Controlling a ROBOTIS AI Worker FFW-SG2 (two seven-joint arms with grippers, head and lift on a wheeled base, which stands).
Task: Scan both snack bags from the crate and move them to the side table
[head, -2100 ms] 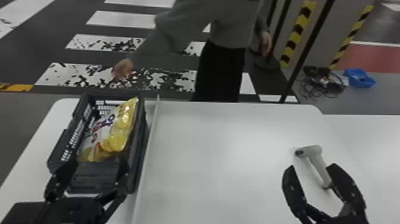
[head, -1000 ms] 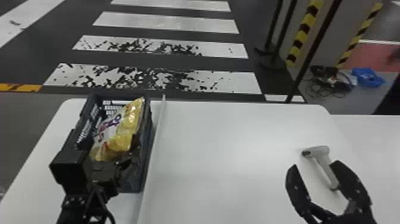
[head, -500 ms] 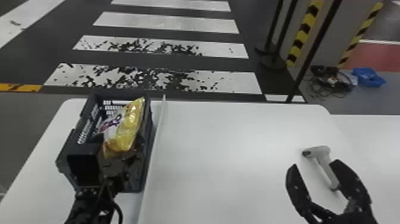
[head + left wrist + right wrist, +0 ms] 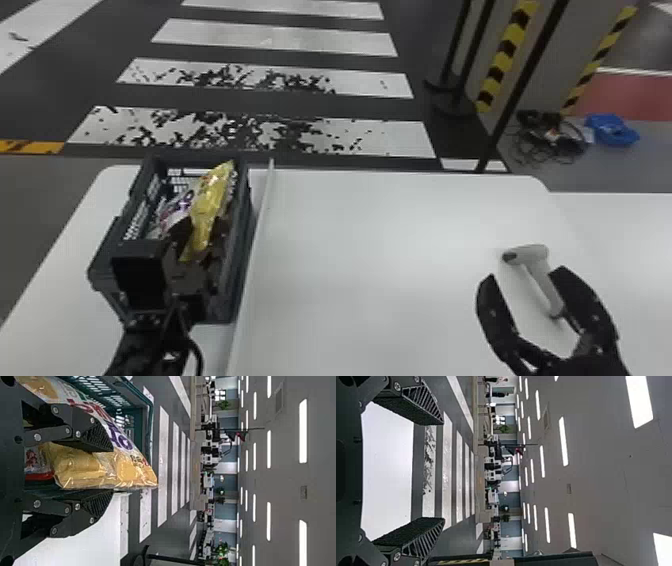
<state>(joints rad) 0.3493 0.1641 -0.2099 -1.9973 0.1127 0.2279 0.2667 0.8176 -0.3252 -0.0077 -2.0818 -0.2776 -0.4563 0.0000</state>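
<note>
In the head view my left gripper is inside the dark crate on the left of the table, closing on a yellow snack bag. White and purple packaging lies beside the yellow part; whether it is a separate bag I cannot tell. The left wrist view has the bag filling the gap of my left gripper, with part of it beyond one finger. My right gripper is parked open near the white scanner, without holding it. The right gripper stands wide apart in its wrist view.
A thin raised strip runs along the white table just right of the crate. Another white surface adjoins at the right. Black poles stand behind the table.
The left gripper has moved forward into the crate and is closing on the bag, which now looks narrower and turned on edge. The person behind the table has gone. The right gripper stays put.
</note>
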